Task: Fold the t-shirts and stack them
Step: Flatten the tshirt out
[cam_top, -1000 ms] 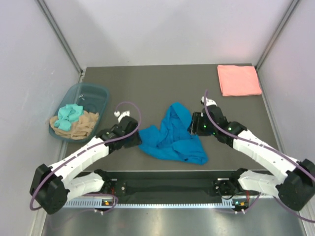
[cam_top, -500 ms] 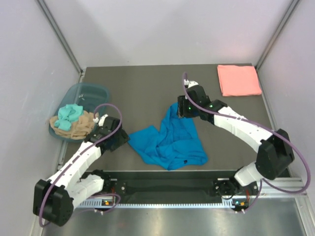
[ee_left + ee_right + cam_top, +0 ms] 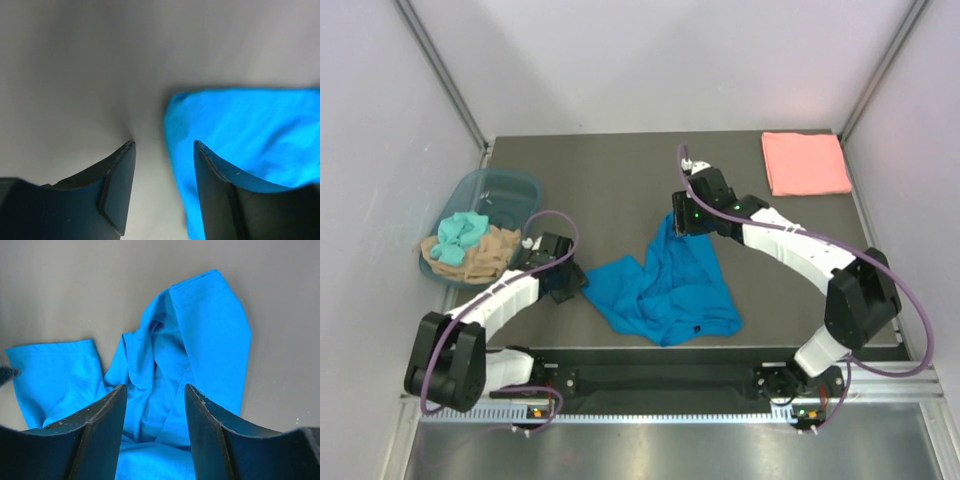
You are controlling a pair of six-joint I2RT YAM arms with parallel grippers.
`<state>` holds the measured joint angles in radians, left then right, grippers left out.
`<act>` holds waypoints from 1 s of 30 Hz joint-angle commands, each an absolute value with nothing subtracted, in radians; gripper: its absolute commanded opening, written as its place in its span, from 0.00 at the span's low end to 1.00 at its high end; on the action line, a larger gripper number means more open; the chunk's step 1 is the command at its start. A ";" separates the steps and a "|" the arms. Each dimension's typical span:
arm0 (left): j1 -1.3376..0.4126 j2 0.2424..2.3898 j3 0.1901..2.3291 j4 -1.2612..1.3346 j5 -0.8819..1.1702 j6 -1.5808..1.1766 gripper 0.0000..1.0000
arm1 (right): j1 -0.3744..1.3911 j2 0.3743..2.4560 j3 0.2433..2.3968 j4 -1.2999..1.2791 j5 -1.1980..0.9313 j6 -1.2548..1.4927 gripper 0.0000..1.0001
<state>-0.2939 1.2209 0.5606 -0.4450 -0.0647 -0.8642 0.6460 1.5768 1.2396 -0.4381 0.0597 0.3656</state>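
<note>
The bright blue t-shirt lies crumpled in the middle of the dark table. The salmon pink t-shirt lies folded flat at the far right corner. My left gripper is open and empty, low at the blue shirt's left edge; in the left wrist view that shirt's edge runs under the right finger. My right gripper is open and empty, above the blue shirt's far tip; in the right wrist view the shirt shows between and beyond the fingers.
A translucent blue-grey tub stands at the table's left edge, holding a teal cloth and a tan cloth that spill over its near rim. Grey walls close in the table on both sides.
My right arm has swung from the shirt's right side to its far tip. My left gripper has come down at the shirt's left edge. The shirt has shifted and spread a little.
</note>
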 commanded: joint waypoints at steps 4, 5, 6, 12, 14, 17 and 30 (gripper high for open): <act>-0.288 1.272 0.532 -0.287 -0.026 -0.841 0.55 | 0.673 1.627 1.316 -0.436 0.037 0.394 0.50; -0.288 1.266 0.528 -0.270 -0.023 -0.841 0.55 | 0.683 1.637 1.324 -0.440 0.041 0.400 0.50; -0.288 1.266 0.526 -0.258 -0.021 -0.842 0.55 | 0.699 1.661 1.344 -0.448 0.069 0.413 0.50; -0.288 1.308 0.558 -0.271 -0.037 -0.812 0.29 | 0.684 1.782 1.448 -0.537 0.179 0.503 0.50; -0.288 1.325 0.566 -0.267 -0.022 -0.804 0.10 | 0.660 1.815 1.469 -0.543 0.164 0.547 0.50; -0.288 1.325 0.581 -0.270 -0.011 -0.789 0.00 | 0.653 1.874 1.508 -0.546 0.152 0.615 0.49; -0.288 1.235 0.721 -0.281 -0.029 -0.738 0.00 | 0.591 2.035 1.665 -0.408 0.062 0.792 0.08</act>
<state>-0.2893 1.2755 0.6067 -0.3077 -0.0151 -0.7841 0.6315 2.0247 1.5284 -0.5045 0.1078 0.7677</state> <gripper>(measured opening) 0.012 0.140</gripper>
